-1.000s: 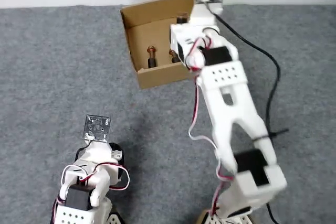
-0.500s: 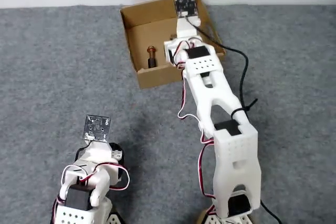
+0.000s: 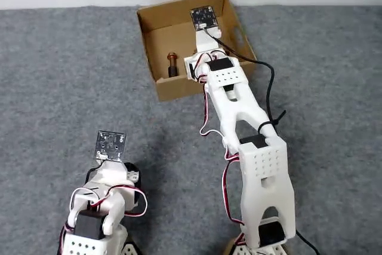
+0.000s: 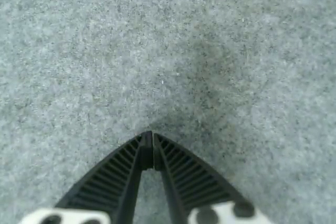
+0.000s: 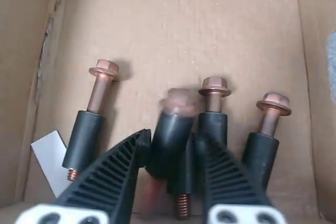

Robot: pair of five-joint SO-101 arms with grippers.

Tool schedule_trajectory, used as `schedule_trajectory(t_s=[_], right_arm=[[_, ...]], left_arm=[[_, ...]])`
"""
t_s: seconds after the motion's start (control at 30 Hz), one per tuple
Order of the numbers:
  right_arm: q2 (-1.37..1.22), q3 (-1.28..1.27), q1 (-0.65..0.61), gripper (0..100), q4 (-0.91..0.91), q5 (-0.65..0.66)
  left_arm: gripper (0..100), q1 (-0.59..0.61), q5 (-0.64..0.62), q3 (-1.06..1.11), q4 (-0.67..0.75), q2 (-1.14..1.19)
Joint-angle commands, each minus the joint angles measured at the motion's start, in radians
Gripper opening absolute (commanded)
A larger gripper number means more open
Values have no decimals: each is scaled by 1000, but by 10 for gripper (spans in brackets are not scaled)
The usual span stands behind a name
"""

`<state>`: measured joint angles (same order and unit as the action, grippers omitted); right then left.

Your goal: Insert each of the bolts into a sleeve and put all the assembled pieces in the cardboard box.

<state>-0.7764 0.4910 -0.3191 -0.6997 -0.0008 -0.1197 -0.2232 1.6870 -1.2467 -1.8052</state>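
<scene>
Right arm (image 3: pixel 239 106) is reaching into the cardboard box (image 3: pixel 179 89). The walls are close on either side and bare box floor lies ahead. The right jaws are spread, with a blurred sleeved bolt (image 5: pixel 173 124) standing between them. Four more sleeved bolts (image 5: pixel 92 114) (image 5: pixel 212 116) (image 5: pixel 265 140) lie in the box beside it. Their long axes are roughly parallel, copper heads toward the far wall and threaded ends toward the arm. The left jaws are pressed together, gripping nothing, over the grey counter (image 4: pixel 236 51), well apart from the box.

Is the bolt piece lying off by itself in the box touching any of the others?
Apart. The right wrist view shows bare floor of the cardboard box between the lone sleeved bolt and the nearest sleeved bolt.
</scene>
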Motion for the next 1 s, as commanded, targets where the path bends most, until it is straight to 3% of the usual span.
schedule_trajectory(t_s=[0.0, 0.27, 0.63, 0.97], right_arm=[[13, 41, 7, 154, 12, 9], [153, 41, 10, 4, -130, 3], [367, 35, 7, 8, -420, -6], [567, 35, 12, 8, -742, -239]], left_arm=[[5, 5, 6, -4, -5, -5], [5, 5, 6, -4, -5, -5], [5, 5, 6, -4, -5, -5], [5, 5, 6, -4, -5, -5]])
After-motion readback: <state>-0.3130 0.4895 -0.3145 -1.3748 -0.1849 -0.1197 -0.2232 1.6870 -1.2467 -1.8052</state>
